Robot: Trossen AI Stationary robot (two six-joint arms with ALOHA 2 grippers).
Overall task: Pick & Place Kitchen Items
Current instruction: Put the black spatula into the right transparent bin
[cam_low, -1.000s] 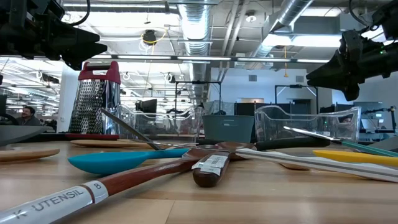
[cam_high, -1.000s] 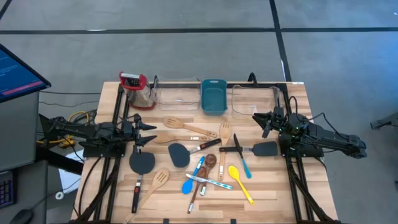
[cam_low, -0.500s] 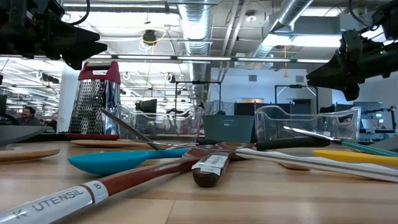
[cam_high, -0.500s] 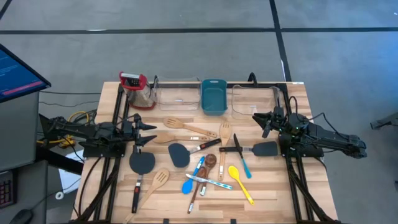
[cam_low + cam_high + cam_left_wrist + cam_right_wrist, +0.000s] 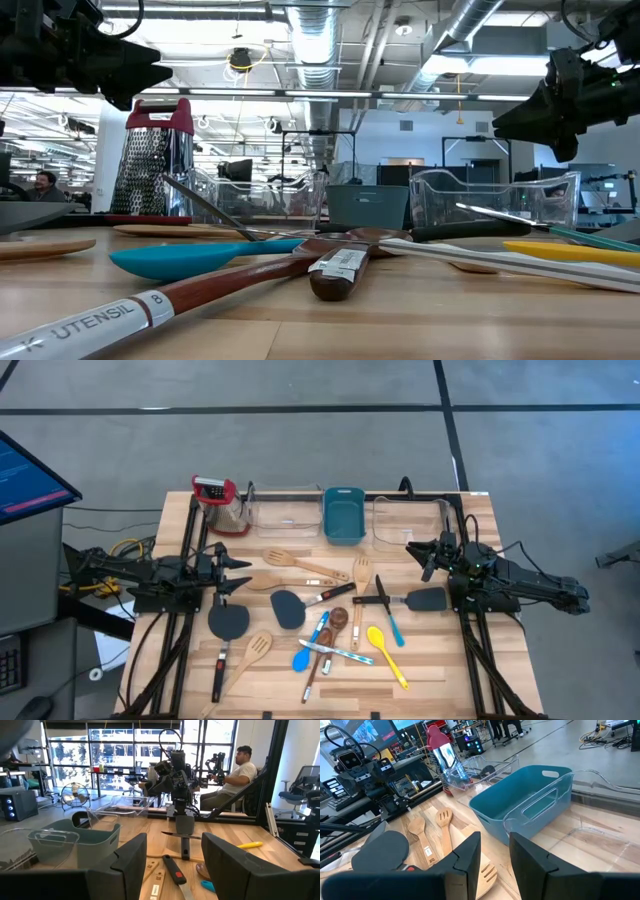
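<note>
Several kitchen items lie flat on the wooden table [image 5: 440, 670] between the arms. Among them are pale wooden slotted spatulas [image 5: 285, 557] [image 5: 258, 648], black spatulas [image 5: 228, 622] [image 5: 287, 608] [image 5: 425, 600], a blue spoon [image 5: 302, 657], a yellow spoon [image 5: 380, 640] and a dark-brown spoon [image 5: 338, 618]. My left gripper [image 5: 238, 566] [image 5: 174, 847] hovers level at the table's left side, open and empty. My right gripper [image 5: 413, 548] [image 5: 495, 842] hovers at the right side, its fingers a narrow gap apart with nothing between them.
Along the far edge stand a teal tub [image 5: 343, 515], two clear bins [image 5: 283, 510] [image 5: 410, 515] and a red-topped grater [image 5: 215, 495]. A person [image 5: 240, 770] sits beyond the table's right side. The near right part of the tabletop is bare wood.
</note>
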